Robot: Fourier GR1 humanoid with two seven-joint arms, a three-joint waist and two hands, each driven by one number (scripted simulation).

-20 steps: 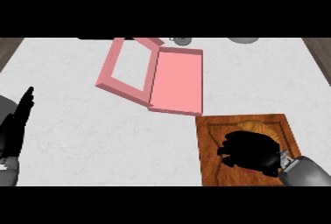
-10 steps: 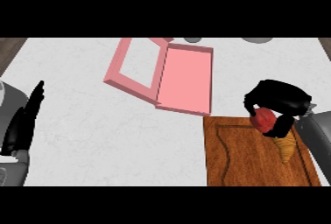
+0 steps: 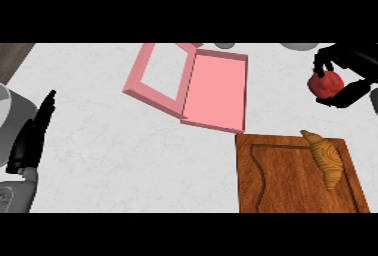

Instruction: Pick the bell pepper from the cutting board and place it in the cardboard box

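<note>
Right black hand (image 3: 345, 75): showing at the upper right of the head view, fingers curling round the red bell pepper (image 3: 324, 85) and carrying it above the white counter (image 3: 111, 140), right of the open pink flat box (image 3: 193, 87) and beyond the brown wooden cutting board (image 3: 284, 175).
Golden-brown croissant (image 3: 325, 158): lying on the board's right side.
Left black hand (image 3: 33, 135): resting at the left edge, fingers straight, holding nothing.
</note>
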